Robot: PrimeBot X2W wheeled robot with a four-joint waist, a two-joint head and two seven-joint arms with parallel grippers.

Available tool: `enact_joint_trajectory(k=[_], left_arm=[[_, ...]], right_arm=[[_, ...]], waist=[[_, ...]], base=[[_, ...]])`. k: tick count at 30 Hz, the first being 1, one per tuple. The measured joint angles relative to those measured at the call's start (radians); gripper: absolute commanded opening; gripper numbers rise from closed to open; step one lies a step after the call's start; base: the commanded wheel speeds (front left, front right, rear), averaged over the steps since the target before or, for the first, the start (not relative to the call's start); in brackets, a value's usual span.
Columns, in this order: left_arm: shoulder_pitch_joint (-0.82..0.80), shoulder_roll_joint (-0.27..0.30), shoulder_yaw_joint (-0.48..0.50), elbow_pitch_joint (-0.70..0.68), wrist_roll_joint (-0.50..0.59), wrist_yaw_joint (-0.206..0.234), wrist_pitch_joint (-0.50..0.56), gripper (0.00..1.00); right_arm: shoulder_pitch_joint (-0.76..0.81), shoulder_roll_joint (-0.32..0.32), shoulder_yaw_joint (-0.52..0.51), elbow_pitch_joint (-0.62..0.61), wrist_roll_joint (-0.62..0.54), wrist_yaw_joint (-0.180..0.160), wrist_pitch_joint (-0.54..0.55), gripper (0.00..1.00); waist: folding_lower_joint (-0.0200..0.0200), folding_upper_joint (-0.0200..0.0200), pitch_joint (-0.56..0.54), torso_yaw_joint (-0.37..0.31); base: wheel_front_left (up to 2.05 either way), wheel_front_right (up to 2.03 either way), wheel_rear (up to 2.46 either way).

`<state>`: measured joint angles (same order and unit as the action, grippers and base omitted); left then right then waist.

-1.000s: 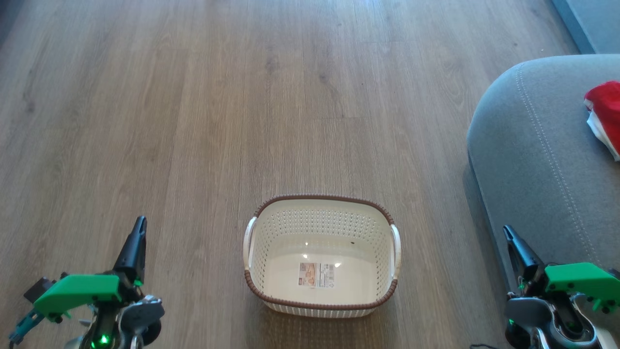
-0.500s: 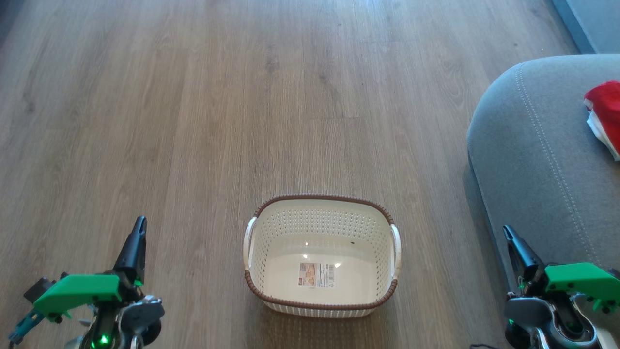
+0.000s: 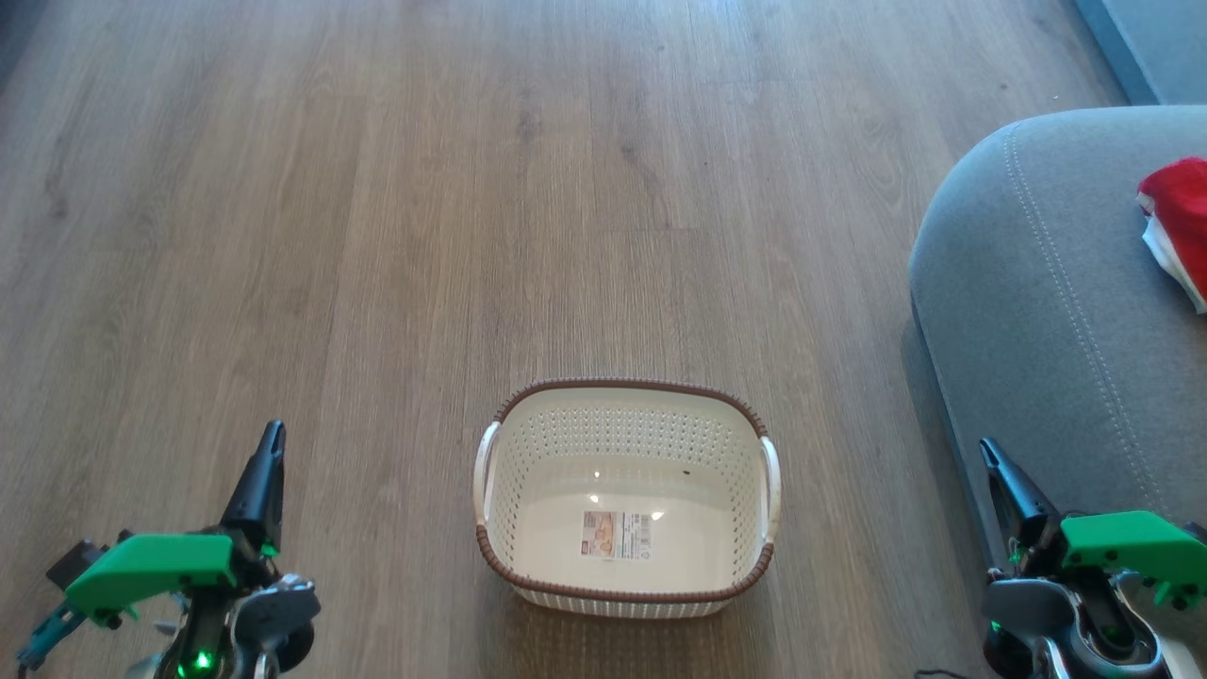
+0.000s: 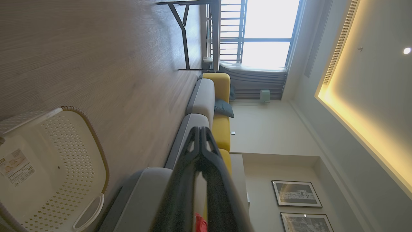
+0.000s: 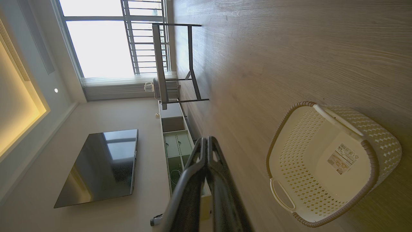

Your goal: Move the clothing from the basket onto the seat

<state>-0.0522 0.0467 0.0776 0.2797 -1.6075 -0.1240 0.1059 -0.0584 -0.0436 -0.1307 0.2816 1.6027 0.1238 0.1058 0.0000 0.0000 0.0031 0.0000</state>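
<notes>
- The clothing (image 3: 1179,222) is lying on the seat (image 3: 1037,311), at the right edge of the head view, which is cutting it off; its visible part is running up and down that view, red above and white below, so its full long axis cannot be told.
- The seat is taking up the right side of the head view, its rounded corner pointing to the upper left of the view.
- The basket is standing upright on the wooden floor (image 3: 377,236), mouth facing up, well apart from the clothing and near the seat's edge.
- Its long axis is running left to right across the head view, with 1 handle at each short end.
- Its inner floor is showing in full, with 1 paper label (image 3: 616,535) lying flat on it.
- The left gripper (image 3: 273,429) is hanging clenched at the lower left, its 2 fingers pressed together and pointing up the view.
- The right gripper (image 3: 985,445) is hanging clenched at the lower right, just beside the seat's front edge, tips meeting.
</notes>
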Motion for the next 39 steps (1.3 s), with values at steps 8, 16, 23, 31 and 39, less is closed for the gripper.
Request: enact_joint_trajectory(k=[8, 16, 23, 31, 39], left_arm=[[0.000, 0.000, 0.000, 0.000, 0.000, 0.000, 0.000, 0.00], [0.000, 0.000, 0.000, 0.000, 0.000, 0.000, 0.000, 0.00], [0.000, 0.000, 0.000, 0.000, 0.000, 0.000, 0.000, 0.00], [0.000, 0.000, 0.000, 0.000, 0.000, 0.000, 0.000, 0.00], [0.000, 0.000, 0.000, 0.000, 0.000, 0.000, 0.000, 0.00]], right_arm=[[0.000, 0.000, 0.000, 0.000, 0.000, 0.000, 0.000, 0.00], [0.000, 0.000, 0.000, 0.000, 0.000, 0.000, 0.000, 0.00], [0.000, 0.000, 0.000, 0.000, 0.000, 0.000, 0.000, 0.00], [0.000, 0.000, 0.000, 0.000, 0.000, 0.000, 0.000, 0.00], [0.000, 0.000, 0.000, 0.000, 0.000, 0.000, 0.000, 0.00]], waist=[[0.0000, 0.0000, 0.000, 0.000], [0.0000, 0.0000, 0.000, 0.000], [0.0000, 0.0000, 0.000, 0.000], [0.0000, 0.0000, 0.000, 0.000], [0.0000, 0.0000, 0.000, 0.000]], base=[[0.00, 0.00, 0.00], [0.00, 0.00, 0.00], [0.00, 0.00, 0.00], [0.00, 0.00, 0.00], [0.00, 0.00, 0.00]])
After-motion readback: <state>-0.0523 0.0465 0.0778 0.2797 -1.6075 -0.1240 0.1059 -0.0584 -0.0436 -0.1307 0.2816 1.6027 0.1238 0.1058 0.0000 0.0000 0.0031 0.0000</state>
